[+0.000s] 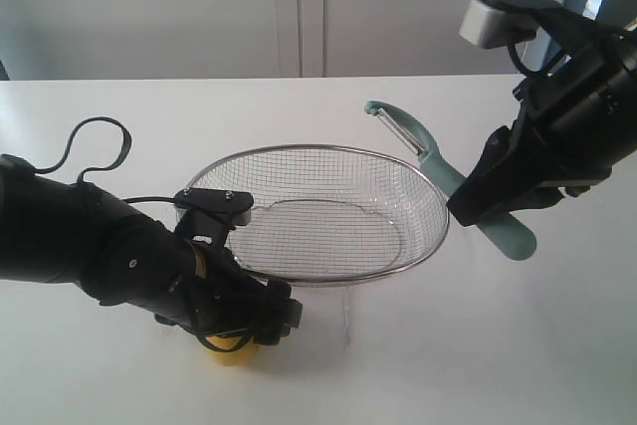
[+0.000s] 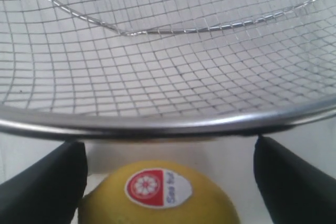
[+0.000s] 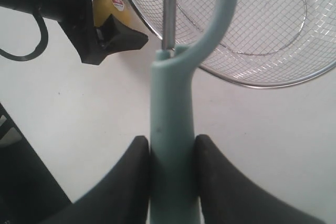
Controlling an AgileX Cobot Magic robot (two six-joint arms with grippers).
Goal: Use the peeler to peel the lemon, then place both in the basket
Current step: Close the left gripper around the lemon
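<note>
Exterior view: a large shallow oval basket of silver wire mesh with a shiny metal rim [image 1: 423,186] stands in the middle of the white worktop [image 1: 518,345]. The left arm's black pincer [image 1: 237,330] sits low at the basket's near edge, on the left side. Beneath it peeks a small, bright yellow lemon [image 1: 229,353], outside the basket and close to its rim.

In the left wrist view the lemon bears a red and white oval sticker [image 2: 157,187] and lies between the two black fingers [image 2: 44,187], with the basket's rim crossing just beyond it. The fingers stand wide apart on either side of the fruit. The widest part of the lemon is cut off by the frame edge, so I cannot tell whether the fingers press it or merely flank it.

The right pincer [image 3: 173,182] is closed tight on the handle of a slim teal-green plastic peeler with a thin metal blade [image 3: 172,103]. It holds the peeler off the worktop at the basket's right side. The curved head points over the rim, and the handle's end sticks out behind the fingers.
</note>
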